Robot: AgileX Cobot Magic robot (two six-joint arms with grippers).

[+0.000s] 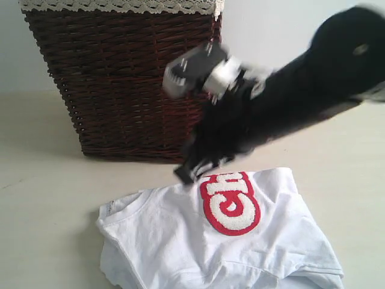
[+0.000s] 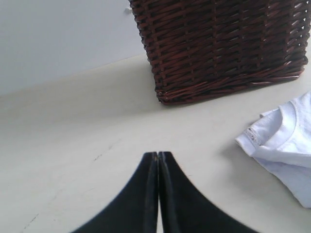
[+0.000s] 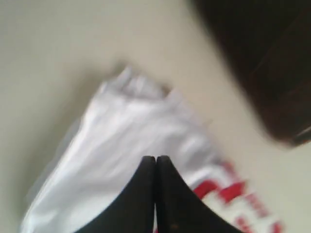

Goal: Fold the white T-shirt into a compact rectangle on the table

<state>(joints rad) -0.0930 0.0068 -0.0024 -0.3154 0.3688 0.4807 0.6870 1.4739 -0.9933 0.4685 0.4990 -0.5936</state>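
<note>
I am moving the right gripper [image 3: 155, 158], jaws together and empty like the left gripper [image 2: 158, 154], above the rumpled white T-shirt [image 1: 240, 241] at the frame's lower centre on the table [image 1: 42, 198], drawing away and leaving the shirt as it lies.

You have one readable piece of writing here: the lettering [image 1: 230, 203] on the white T-shirt [image 1: 174, 241], fuzzy white letters with a thick red outline. In the exterior view you can make out "Ch" and no more. In the right wrist view the same red and white letters are too blurred to read. In the left wrist view you can see a small neck label [image 2: 251, 135] at the collar — its print is too small to read.
</note>
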